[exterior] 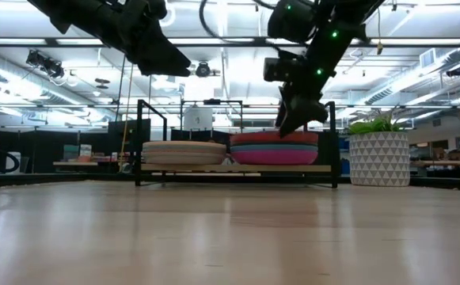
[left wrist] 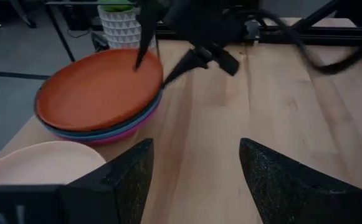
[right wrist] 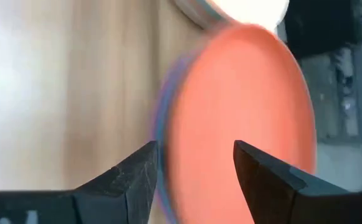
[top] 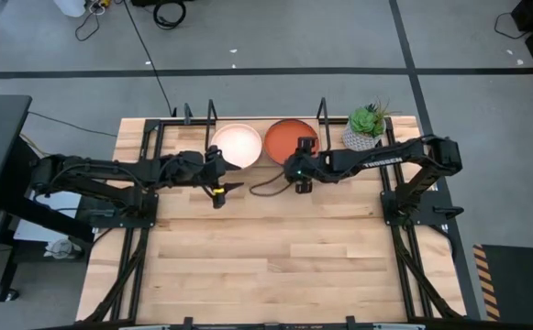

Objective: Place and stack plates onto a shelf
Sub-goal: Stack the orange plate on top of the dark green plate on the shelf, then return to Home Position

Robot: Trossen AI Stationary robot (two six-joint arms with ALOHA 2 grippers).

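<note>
Two stacks sit side by side on the shelf [exterior: 237, 168] at the counter's [top: 275, 266] far edge: a cream plate [top: 237, 144] tops one, an orange plate [top: 289, 140] the other, over blue and pink. Your right tool [top: 300, 171] hangs just at the orange plate's near rim, fingers spread and empty, so the plate lies straight ahead of it. Your left tool [top: 220, 179] waits by the cream stack, also spread wide and empty. Mind the potted plant [top: 365, 126] and the shelf's black posts close by.
</note>
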